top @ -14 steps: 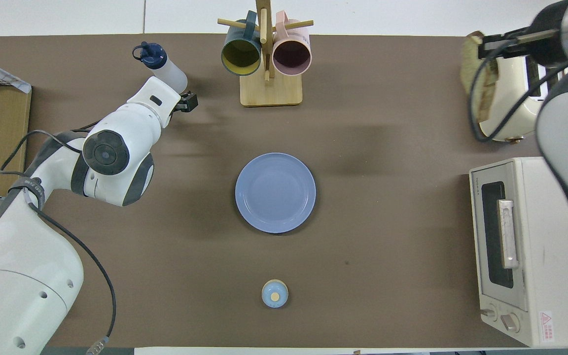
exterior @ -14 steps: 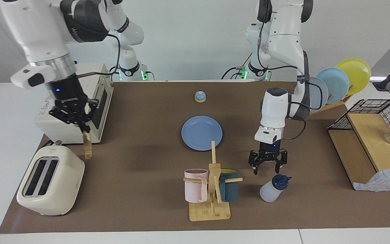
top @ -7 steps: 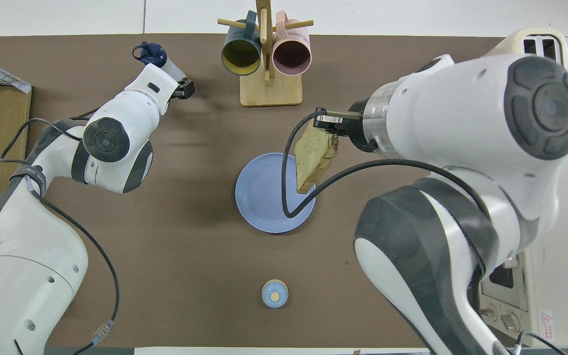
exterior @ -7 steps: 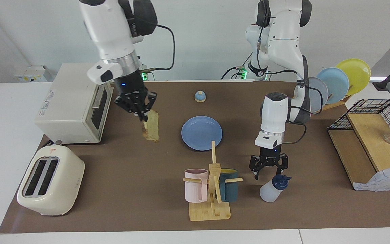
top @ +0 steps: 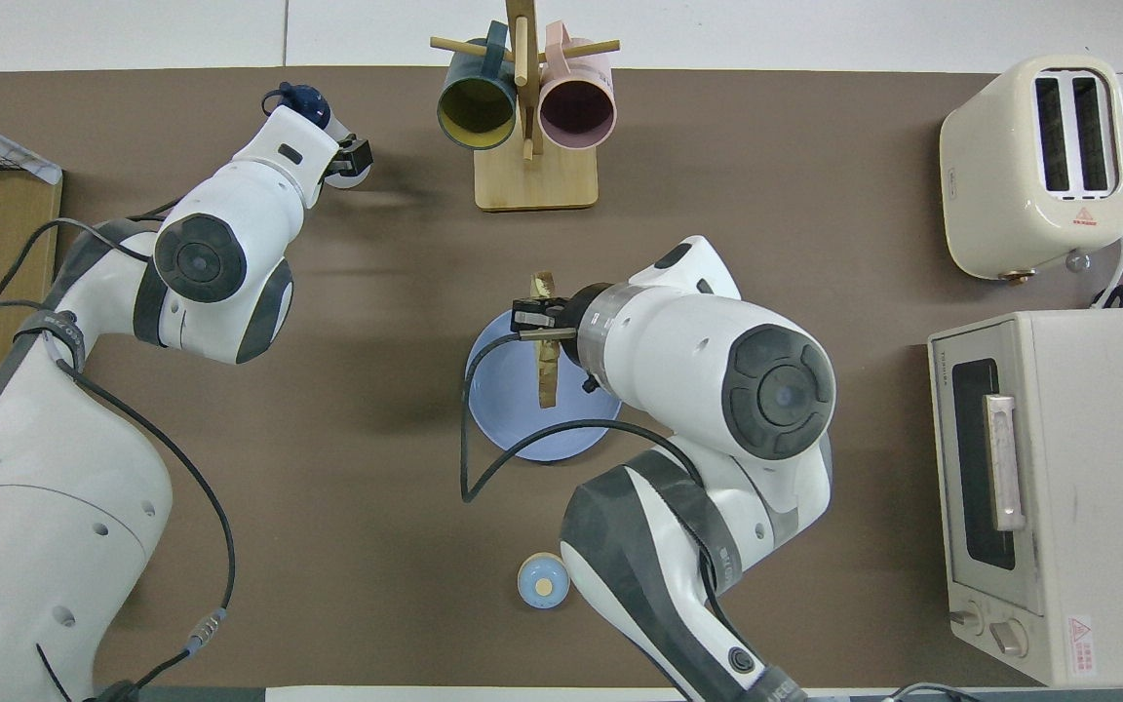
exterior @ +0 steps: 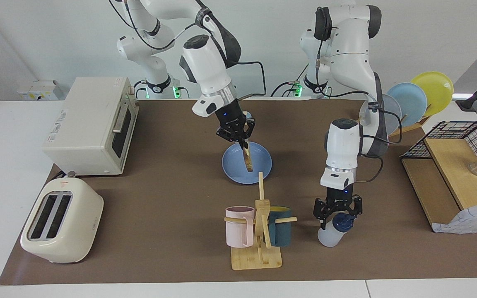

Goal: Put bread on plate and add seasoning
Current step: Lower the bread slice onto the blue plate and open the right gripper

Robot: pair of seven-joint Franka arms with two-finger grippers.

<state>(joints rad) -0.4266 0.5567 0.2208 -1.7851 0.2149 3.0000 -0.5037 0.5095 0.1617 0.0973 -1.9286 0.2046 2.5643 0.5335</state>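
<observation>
1. The right gripper [exterior: 243, 140] has its jaws pinched on the top edge of the bread [exterior: 247, 159], which hangs edge-down over the blue plate [exterior: 263, 171] in the middle of the desk. The slice's lower corner is still above the plate surface; I cannot tell by how much.

2. The left gripper [exterior: 338, 213] is low over the seasoning bottle [exterior: 330, 238], which stands toward the left arm's end of the desk, beside the mug rack [exterior: 259, 248]. Its jaws are spread wide, one on each side of the dark cap — not yet closed on it.

3. Risk with the bread: it hangs vertical and thin-edge down. If it is let go from this pose it may land on its edge and topple either way. Because it sits toward the plate's farther rim in the overhead view, it could end up half off the plate. Tilting it flatter before release would help.

4. Risk with the seasoning: the bottle leans a little and the jaws straddle the cap, not the body. A grip taken that high could slip off the cap or tip the bottle over — and the rack with its mugs stands just beside it.

5. Both arms work close to the middle of the desk, so bringing the bottle over while the right arm is above the plate could cause a clash.
</observation>
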